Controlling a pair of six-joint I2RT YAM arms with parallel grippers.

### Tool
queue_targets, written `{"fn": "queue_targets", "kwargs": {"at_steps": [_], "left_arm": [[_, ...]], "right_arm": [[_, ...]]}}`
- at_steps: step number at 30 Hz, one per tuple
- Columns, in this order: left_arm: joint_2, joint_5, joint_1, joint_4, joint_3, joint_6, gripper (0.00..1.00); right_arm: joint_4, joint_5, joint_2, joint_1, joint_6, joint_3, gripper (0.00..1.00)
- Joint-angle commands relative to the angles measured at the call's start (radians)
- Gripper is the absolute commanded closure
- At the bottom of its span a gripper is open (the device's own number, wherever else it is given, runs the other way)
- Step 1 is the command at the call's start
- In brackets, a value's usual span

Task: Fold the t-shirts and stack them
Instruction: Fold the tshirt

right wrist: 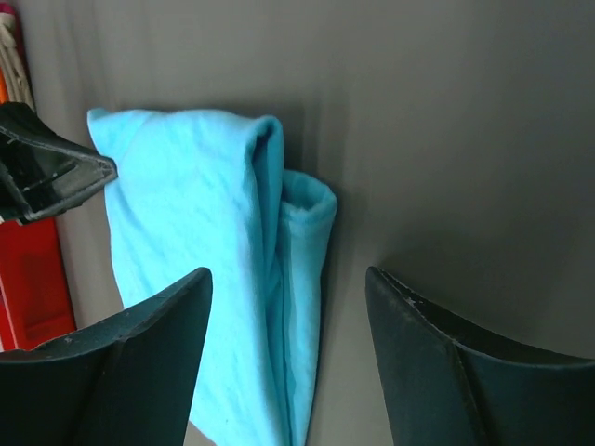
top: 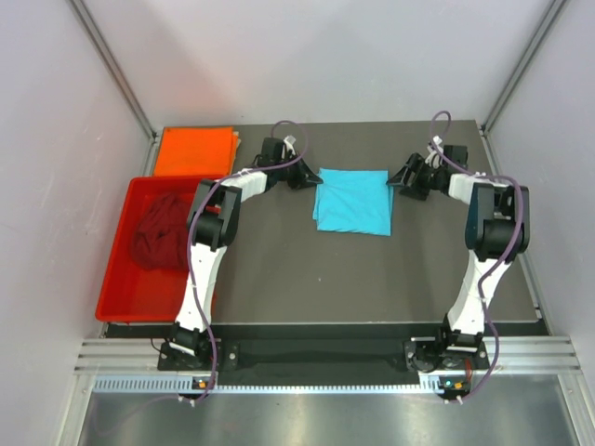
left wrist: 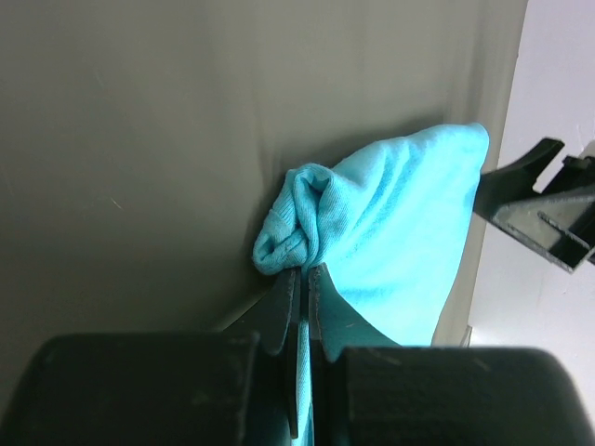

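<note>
Left gripper: 2 fingers clamped together on 1 bunched corner of the turquoise t-shirt, probably to anchor the fold. Right gripper: jaws apart, holding nothing; the shirt's opposite folded edge lies just ahead, soft knit in a layered rectangle on the matte table. Well to the left of the left gripper: orange t-shirt, folded flat; maroon t-shirt, crumpled in the rigid red tray.

Three t-shirts: turquoise t-shirt, orange t-shirt, maroon t-shirt (in the one red tray); two arms, left arm, right arm.
</note>
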Motion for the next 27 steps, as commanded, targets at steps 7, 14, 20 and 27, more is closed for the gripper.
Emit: {"fn": "queue_targets", "kwargs": {"at_steps": [7, 14, 20, 27], "left_arm": [[0.0, -0.022, 0.0, -0.015, -0.036, 0.025, 1.0], [0.016, -0.02, 0.003, -0.03, 0.004, 0.028, 1.0], [0.043, 0.009, 0.014, -0.006, 0.032, -0.002, 1.0], [0.036, 0.047, 0.019, -0.012, 0.067, -0.004, 1.0]], "right_arm": [[0.034, -0.073, 0.105, 0.004, -0.002, 0.086, 0.42], [0.05, -0.088, 0.157, -0.002, 0.022, 0.112, 0.76], [0.045, -0.105, 0.191, -0.011, 0.029, 0.148, 1.0], [-0.001, -0.093, 0.194, -0.016, 0.01, 0.177, 0.78]]}}
